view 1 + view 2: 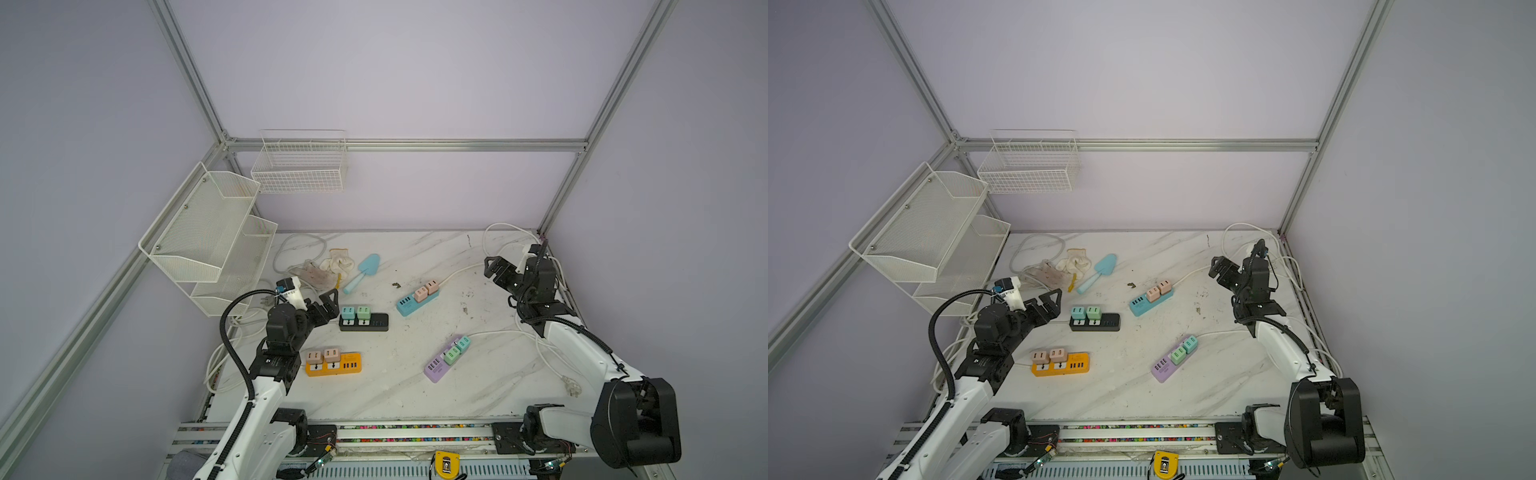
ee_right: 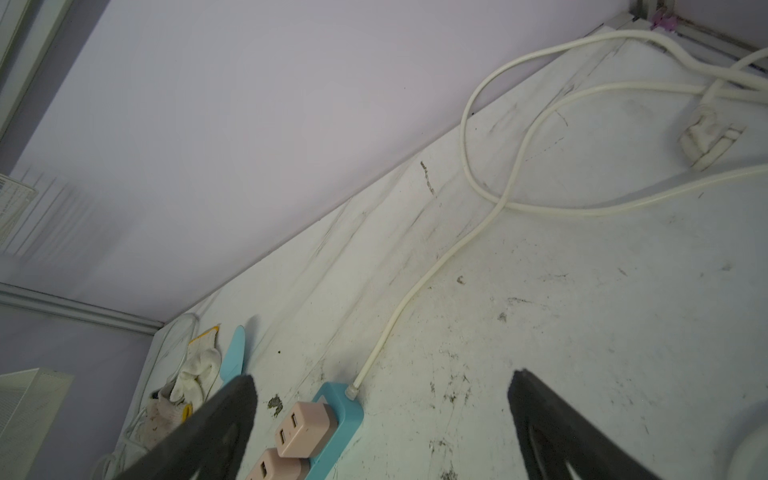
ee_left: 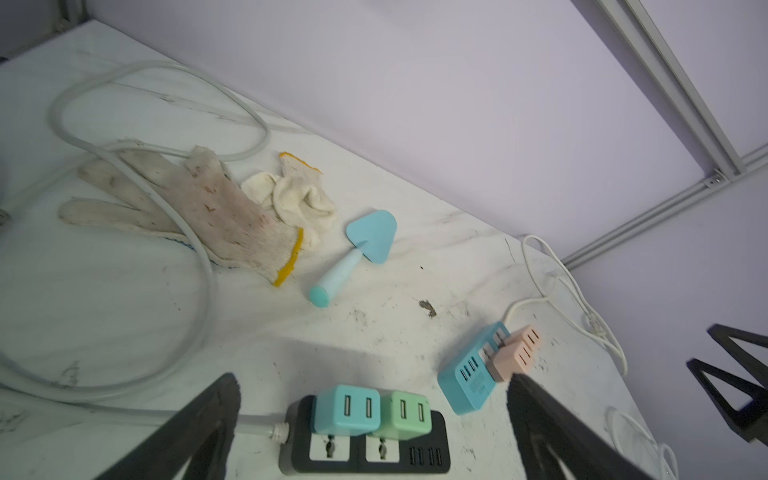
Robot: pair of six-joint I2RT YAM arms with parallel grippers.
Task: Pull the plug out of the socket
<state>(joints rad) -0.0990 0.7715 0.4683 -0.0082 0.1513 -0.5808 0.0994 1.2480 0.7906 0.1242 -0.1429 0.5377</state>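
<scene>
Four sockets lie on the marble table (image 1: pixel 395 395), each with two plugs in it. The black socket (image 1: pixel 374 322) carries a teal plug (image 3: pixel 347 409) and a green plug (image 3: pixel 405 415). My left gripper (image 1: pixel 329 304) hovers open just left of it, touching nothing. The blue socket (image 1: pixel 409 305) holds two pink plugs (image 2: pixel 303 428). My right gripper (image 1: pixel 494 268) hangs open, raised to that socket's right with nothing between its fingers. A yellow socket (image 1: pixel 345 365) with pink plugs and a purple socket (image 1: pixel 436 368) with a green plug and a teal plug lie nearer the front.
Work gloves (image 1: pixel 328 268) and a blue trowel (image 1: pixel 363 272) lie at the back left. White cords (image 1: pixel 498 332) loop along the right side and back right corner. Mesh shelves (image 1: pixel 208 232) and a wire basket (image 1: pixel 299 166) hang at the left.
</scene>
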